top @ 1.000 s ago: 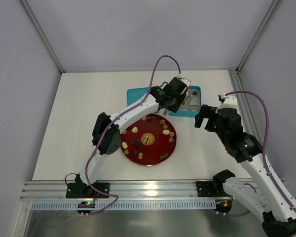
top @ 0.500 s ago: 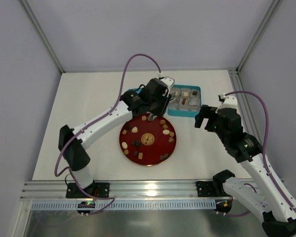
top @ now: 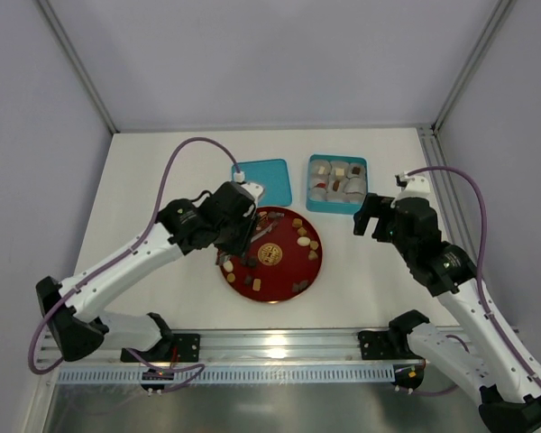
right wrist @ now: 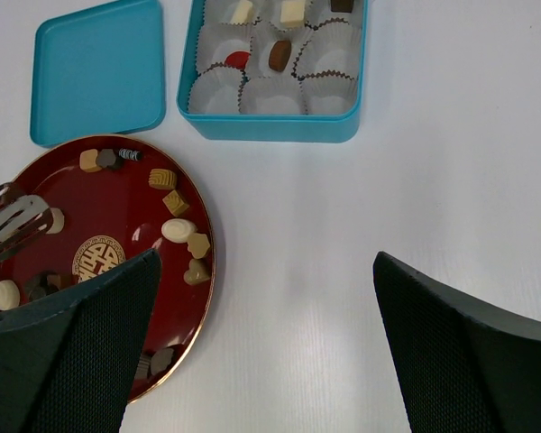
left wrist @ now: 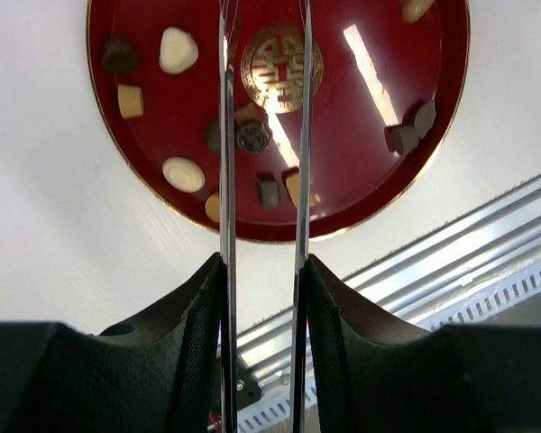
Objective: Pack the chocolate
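Note:
Several small chocolates, dark brown, tan and cream, lie scattered on a round red plate, which also shows in the left wrist view and the right wrist view. A teal box of white paper cups holds a few pieces, among them a brown oval and a reddish one. My left gripper is shut on metal tongs and hovers over the plate's left half. The tong blades stand apart, with a dark piece on the plate between them. My right gripper is open and empty, right of the plate.
The teal lid lies flat behind the plate, left of the box. A gold emblem marks the plate's centre. An aluminium rail runs along the near table edge.
My left arm has swung from over the teal box back to the left and now holds the tongs over the plate's left half. The right arm has not moved.

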{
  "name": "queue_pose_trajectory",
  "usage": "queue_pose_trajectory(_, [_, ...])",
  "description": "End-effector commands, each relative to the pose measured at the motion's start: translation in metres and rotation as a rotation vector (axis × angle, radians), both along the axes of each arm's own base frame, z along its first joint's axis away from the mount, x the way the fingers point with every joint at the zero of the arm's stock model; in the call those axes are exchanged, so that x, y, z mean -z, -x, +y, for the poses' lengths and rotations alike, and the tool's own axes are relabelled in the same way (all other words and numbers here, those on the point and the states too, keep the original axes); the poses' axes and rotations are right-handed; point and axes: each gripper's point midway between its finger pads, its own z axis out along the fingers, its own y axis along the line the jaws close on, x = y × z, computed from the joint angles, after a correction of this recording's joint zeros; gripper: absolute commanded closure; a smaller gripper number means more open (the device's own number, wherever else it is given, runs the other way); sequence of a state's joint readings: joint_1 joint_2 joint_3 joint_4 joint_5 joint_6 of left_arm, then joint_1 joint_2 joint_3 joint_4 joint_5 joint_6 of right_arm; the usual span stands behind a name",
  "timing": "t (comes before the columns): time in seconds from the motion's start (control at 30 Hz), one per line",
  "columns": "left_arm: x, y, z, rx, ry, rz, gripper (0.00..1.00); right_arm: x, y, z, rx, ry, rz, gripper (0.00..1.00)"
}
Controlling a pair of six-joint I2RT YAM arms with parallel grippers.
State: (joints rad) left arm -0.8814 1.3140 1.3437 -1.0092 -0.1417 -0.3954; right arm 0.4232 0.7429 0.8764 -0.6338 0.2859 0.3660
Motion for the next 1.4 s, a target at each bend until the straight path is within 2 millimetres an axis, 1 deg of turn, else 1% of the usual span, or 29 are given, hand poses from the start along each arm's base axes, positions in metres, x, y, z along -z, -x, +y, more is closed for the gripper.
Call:
queue_pose_trajectory(0.0, [0.0,0.028,0.025,-0.02,-0.001,0.053,0.61,-0.001,-0.006,0.005,-0.007,-0.02,-0.015,0.0])
queue_pose_trajectory(0.17, [0.014,0.055,0.047,-0.011,-0.034,0.127,0.61,0.002,-0.006,0.007,-0.014,-0.023,-0.006,0.0])
queue_pose_trajectory(0.23, [0.014,0.064,0.055,-0.017,-0.043,0.144,0.61,0.003,-0.006,0.007,-0.011,-0.024,-0.005,0.0])
queue_pose_trajectory(0.37, [0.02,0.075,0.068,-0.026,-0.071,0.165,0.61,0.006,-0.006,0.006,-0.009,-0.022,0.001,0.0])
queue_pose_trajectory(0.47, [0.023,0.079,0.072,-0.022,-0.083,0.178,0.61,0.006,-0.006,0.006,-0.009,-0.024,-0.001,0.0])
queue_pose_trajectory(0.7, [0.031,0.085,0.067,0.013,-0.107,0.219,0.6,0.007,-0.006,0.006,-0.008,-0.022,0.001,0.0])
queue_pose_trajectory(0.9, [0.032,0.091,0.062,0.049,-0.108,0.243,0.6,0.008,-0.005,0.005,-0.004,-0.022,0.003,0.0])
queue_pose_trajectory(1.17, [0.033,0.095,0.063,0.062,-0.134,0.264,0.6,0.009,-0.005,0.005,-0.004,-0.021,0.003,0.0])
queue_pose_trajectory(1.37, [0.039,0.098,0.061,0.076,-0.161,0.286,0.61,0.009,-0.005,0.004,0.002,-0.018,0.003,0.0])
